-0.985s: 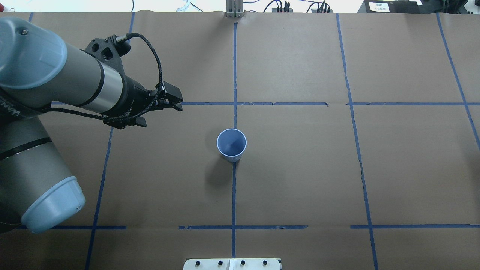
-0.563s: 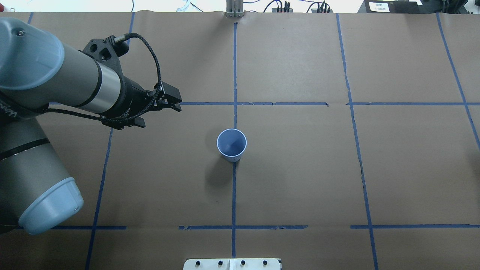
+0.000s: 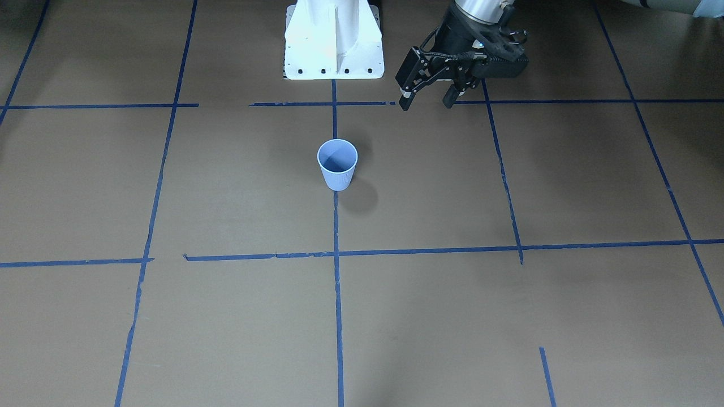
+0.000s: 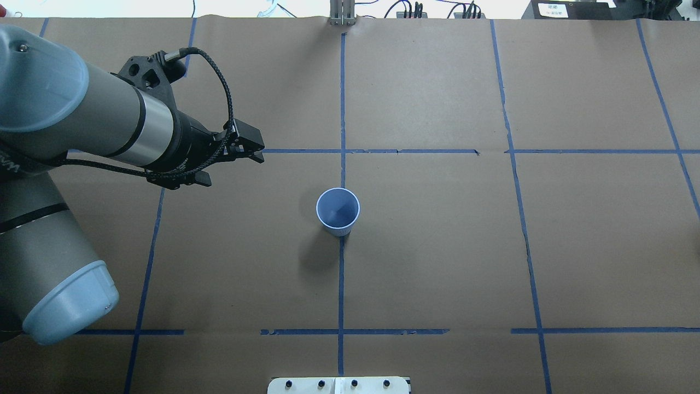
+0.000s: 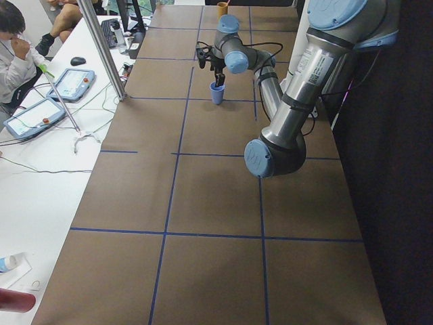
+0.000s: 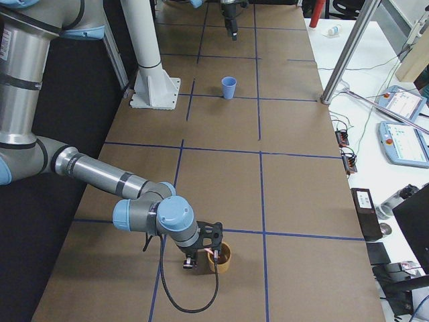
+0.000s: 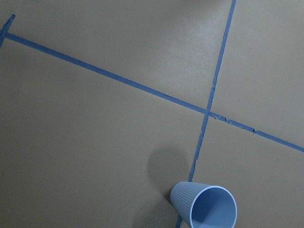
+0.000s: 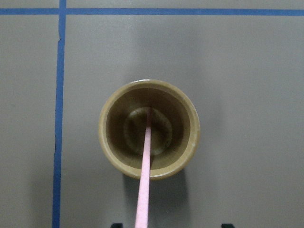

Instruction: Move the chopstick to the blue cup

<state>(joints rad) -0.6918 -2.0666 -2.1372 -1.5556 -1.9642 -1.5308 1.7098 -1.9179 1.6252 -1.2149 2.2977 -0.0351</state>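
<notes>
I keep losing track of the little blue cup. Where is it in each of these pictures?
Front-facing: blue cup just above the centre.
Overhead: blue cup near the centre.
Exterior left: far up the table, top middle.
Exterior right: top middle.
Left wrist: bottom edge, right of centre.
Right wrist: not in it.
Shared landmark: the blue tape line on which it stands.

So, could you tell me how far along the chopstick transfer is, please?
Done: nothing yet; the blue cup is empty. In hand: the right gripper is open above the pink chopstick, which stands in the brown cup, ungrasped; the left gripper hovers open. Left: grasping it and carrying it into the blue cup.
</notes>
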